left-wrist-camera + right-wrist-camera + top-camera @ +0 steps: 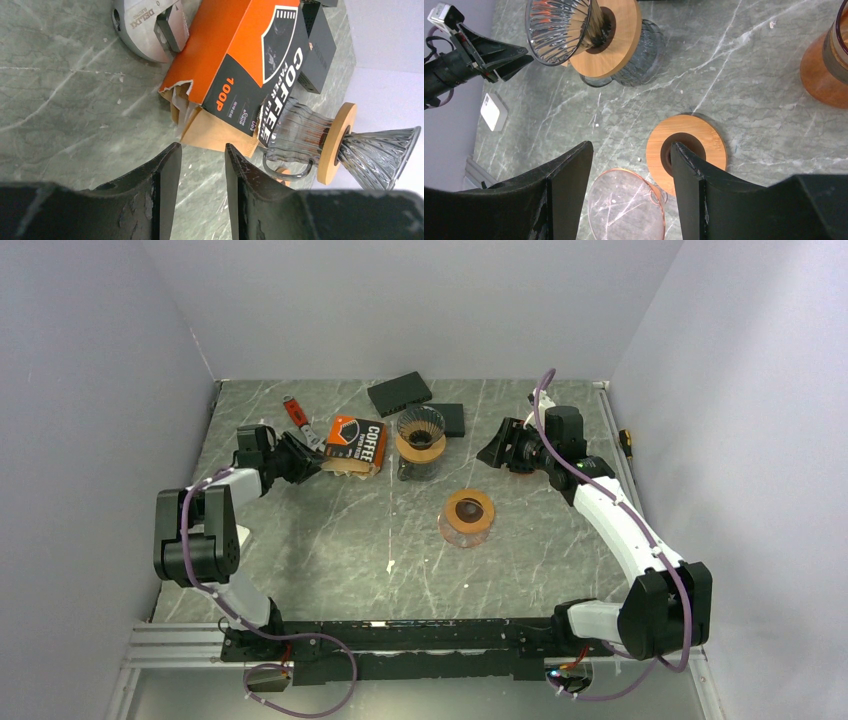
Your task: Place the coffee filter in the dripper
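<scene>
An orange and black coffee filter box (250, 60) lies on the table with its end torn open. Brown paper filters (215, 132) stick out of the tear. My left gripper (201, 150) is open just short of those filters, with only bare table between its fingers; from above it (300, 462) sits at the box's (355, 443) left end. A glass dripper (420, 428) with a wooden ring (337, 142) stands on a glass server right of the box. My right gripper (630, 147) hangs open and empty over a second dripper (626, 205), which lies tipped over.
The tipped dripper (467, 517) with its wooden ring (686, 150) lies mid-table. Two black boxes (400, 393) sit at the back. A red tool (293, 412) with a silver head lies behind the filter box. An amber vessel (824, 65) stands at the right.
</scene>
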